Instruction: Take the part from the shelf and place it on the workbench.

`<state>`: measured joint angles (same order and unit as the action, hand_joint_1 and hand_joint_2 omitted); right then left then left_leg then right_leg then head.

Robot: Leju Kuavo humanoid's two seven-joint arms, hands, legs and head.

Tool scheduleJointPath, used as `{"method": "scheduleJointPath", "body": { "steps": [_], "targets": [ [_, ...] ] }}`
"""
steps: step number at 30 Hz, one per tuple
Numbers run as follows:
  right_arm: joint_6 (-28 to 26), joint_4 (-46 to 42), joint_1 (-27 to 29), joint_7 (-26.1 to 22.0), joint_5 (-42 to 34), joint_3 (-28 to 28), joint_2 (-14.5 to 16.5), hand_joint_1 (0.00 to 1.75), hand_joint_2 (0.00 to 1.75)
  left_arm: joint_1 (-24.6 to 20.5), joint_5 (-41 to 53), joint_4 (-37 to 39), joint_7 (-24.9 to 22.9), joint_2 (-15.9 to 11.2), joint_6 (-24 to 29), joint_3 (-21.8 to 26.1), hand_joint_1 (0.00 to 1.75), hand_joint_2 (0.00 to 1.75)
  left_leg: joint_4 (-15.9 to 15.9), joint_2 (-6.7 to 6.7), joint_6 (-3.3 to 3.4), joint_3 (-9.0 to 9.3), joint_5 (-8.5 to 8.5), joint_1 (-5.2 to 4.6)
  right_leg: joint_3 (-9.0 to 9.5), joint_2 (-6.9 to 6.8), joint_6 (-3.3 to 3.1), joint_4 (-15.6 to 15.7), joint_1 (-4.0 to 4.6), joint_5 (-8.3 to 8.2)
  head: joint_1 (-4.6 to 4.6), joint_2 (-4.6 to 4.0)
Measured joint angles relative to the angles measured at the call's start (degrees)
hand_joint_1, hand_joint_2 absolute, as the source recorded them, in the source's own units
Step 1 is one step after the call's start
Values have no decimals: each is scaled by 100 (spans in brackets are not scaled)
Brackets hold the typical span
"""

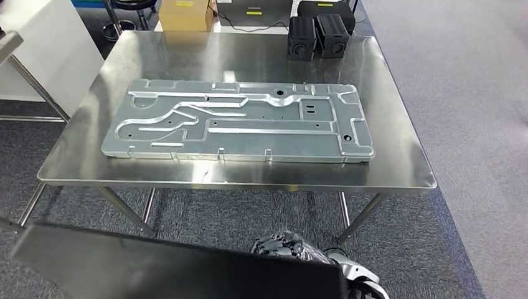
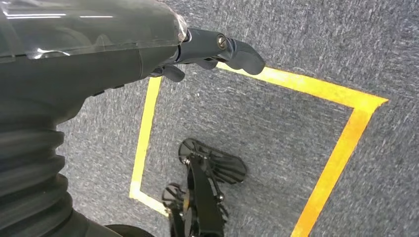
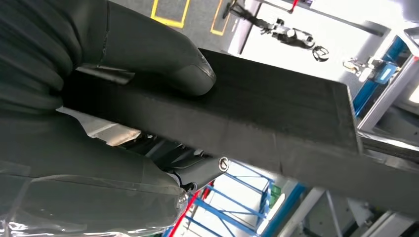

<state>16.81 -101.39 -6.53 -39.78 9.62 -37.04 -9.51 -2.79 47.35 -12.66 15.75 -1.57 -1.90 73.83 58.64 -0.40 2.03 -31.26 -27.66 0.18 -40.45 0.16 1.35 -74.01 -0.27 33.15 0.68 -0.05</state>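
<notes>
Head view is showing one grey machined metal plate [image 1: 240,121] lying across the middle of the steel workbench [image 1: 398,156], and two black boxes [image 1: 317,36] at its far edge. One flat black panel [image 1: 155,268] is sitting clamped in the right hand [image 1: 292,246], below the near edge. The left hand [image 2: 207,49] is holding nothing, fingers apart.

Place: an industrial workshop or test hall is indicated.
Bench: a steel workbench [image 1: 398,156] is seen carrying a machined metal plate [image 1: 240,121].
Floor: grey carpet [image 2: 296,49] is marked with yellow tape [image 2: 341,153].
Structures: blue framing [image 3: 380,69] is seen.
</notes>
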Motion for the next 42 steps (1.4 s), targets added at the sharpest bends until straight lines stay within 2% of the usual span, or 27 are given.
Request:
{"method": "scheduleJointPath", "body": {
  "steps": [2,3,4,6,9,11,13,14,15,16,18,19,20,22,24,26,28,29,30,31,33,34,35,37,39,40,42],
  "targets": [
    [-46,-37,-46,1,20,0,-43,162,175,-13,-15,1,-1,6,-2,0,0,175,-4,-4,-19,104,-83,-2,160,-1,-54,633,23,-522,1,0],
    [-60,-43,-102,2,16,0,-66,162,175,-26,-29,1,-2,16,0,2,0,175,-9,-5,-36,154,-122,-5,270,-2,-95,972,50,-697,-4,0],
    [-67,-42,-179,2,6,0,-86,162,175,-42,-44,1,-3,27,1,5,0,175,-17,-5,-61,183,-155,-3,357,-1,-141,1235,79,-769,-5,0],
    [-56,-28,-349,2,-44,13,-133,162,175,-64,-80,1,-3,45,2,18,0,175,-16,1,-130,226,-170,-7,424,2,-233,1432,119,-745,-13,0],
    [28,24,-603,1,-156,69,-185,162,175,-71,-127,1,4,57,-1,40,0,175,151,6,-225,265,-195,-18,606,5,-326,1560,70,-788,-16,1],
    [84,71,-786,2,-201,134,-203,162,175,-88,-155,1,5,68,-6,58,0,175,610,7,-267,32,-415,3,725,-6,-357,1603,45,-758,-33,0],
    [114,122,-918,2,-207,196,-211,162,175,-95,-185,1,-2,77,5,93,0,175,1269,8,-320,-421,-693,28,771,-8,-372,1597,50,-706,-47,0],
    [114,149,-960,2,-197,222,-214,162,175,-87,-198,1,-7,80,21,112,0,175,1450,8,-353,-596,-732,37,796,-4,-368,1591,50,-677,-47,1],
    [104,181,-1001,2,-180,253,-215,162,175,-77,-209,1,-12,84,39,127,0,175,1459,9,-374,-694,-656,46,830,0,-361,1582,47,-641,-49,1],
    [87,218,-1051,2,-154,291,-216,162,175,-70,-217,1,-14,88,58,142,0,175,1253,10,-383,-687,-443,55,875,4,-348,1571,41,-601,-51,1],
    [47,323,-1187,2,-96,402,-216,162,175,-71,-221,1,-10,93,84,166,0,175,573,16,-371,-534,94,69,969,5,-307,1548,33,-515,-52,0],
    [37,404,-1275,2,-74,472,-215,162,175,-78,-222,0,-5,96,90,178,0,175,303,26,-348,-478,212,60,987,4,-279,1533,34,-480,-57,0],
    [29,496,-1365,3,-43,549,-214,162,175,-81,-222,-1,-2,98,93,188,0,175,162,34,-313,-456,287,47,992,3,-247,1521,38,-452,-60,0],
    [8,702,-1538,3,72,711,-210,162,175,-81,-222,-2,3,103,97,205,0,175,105,42,-221,-459,280,20,986,-1,-178,1520,43,-411,-66,0],
    [-48,932,-1729,18,309,866,-198,162,175,-86,-222,-2,9,105,98,219,0,175,67,36,-140,-428,343,36,991,-8,-111,1477,34,-341,-63,0],
    [-146,1268,-1988,56,603,1006,-175,162,175,-117,-226,-2,18,107,98,233,0,175,21,34,-85,-396,351,51,788,-10,-59,1062,14,-117,-60,1],
    [-293,1670,-2249,135,904,1120,-143,162,175,-145,-228,-2,21,107,99,254,0,175,17,32,-54,-389,335,45,361,-11,-28,321,-2,173,-57,0],
    [-397,1891,-2374,188,1084,1164,-123,162,175,-155,-228,-2,22,107,100,265,0,175,17,28,-46,-384,327,43,164,-11,-20,29,-8,227,-57,0],
    [-516,2119,-2503,251,1284,1198,-104,162,175,-161,-227,-2,22,107,100,273,0,175,18,21,-42,-376,317,42,47,-12,-19,-88,-10,173,-57,0],
    [-645,2368,-2652,311,1505,1224,-84,162,175,-165,-225,-2,22,107,99,278,0,175,18,11,-44,-360,308,41,30,-11,-28,6,-11,6,-57,1],
    [-886,2839,-2975,430,1908,1253,-42,162,175,-169,-220,-2,19,111,98,281,0,175,18,-9,-62,-325,287,37,279,-10,-83,740,2,-495,-55,1],
    [-989,3068,-3150,492,2090,1258,-13,162,175,-173,-216,-2,17,116,98,282,0,175,24,-16,-80,-321,276,27,420,-10,-114,1117,18,-673,-56,0],
    [-1078,3285,-3316,566,2268,1257,24,162,175,-176,-212,-2,14,122,98,282,0,175,25,-19,-101,-326,270,19,510,-9,-138,1364,36,-767,-58,0],
    [-1211,3693,-3601,751,2662,1228,114,162,175,-180,-195,-2,5,130,98,282,0,175,17,-20,-154,-339,267,11,549,-1,-164,1502,63,-776,-62,0],
    [-1289,4106,-3865,993,3138,1132,227,162,175,-185,-179,-3,2,131,97,282,0,175,39,-15,-215,-352,234,10,565,4,-210,1547,33,-798,-62,0],
    [-1322,4330,-4010,1119,3379,1058,301,162,175,-191,-177,-3,4,132,96,282,0,175,152,-11,-243,-402,158,12,579,3,-241,1573,16,-809,-67,0],
    [-1393,4821,-4305,1398,3871,857,479,162,175,-203,-177,-4,11,135,93,283,0,175,713,-4,-286,-665,-130,26,603,1,-291,1601,7,-813,-72,-1]
  ]
}}
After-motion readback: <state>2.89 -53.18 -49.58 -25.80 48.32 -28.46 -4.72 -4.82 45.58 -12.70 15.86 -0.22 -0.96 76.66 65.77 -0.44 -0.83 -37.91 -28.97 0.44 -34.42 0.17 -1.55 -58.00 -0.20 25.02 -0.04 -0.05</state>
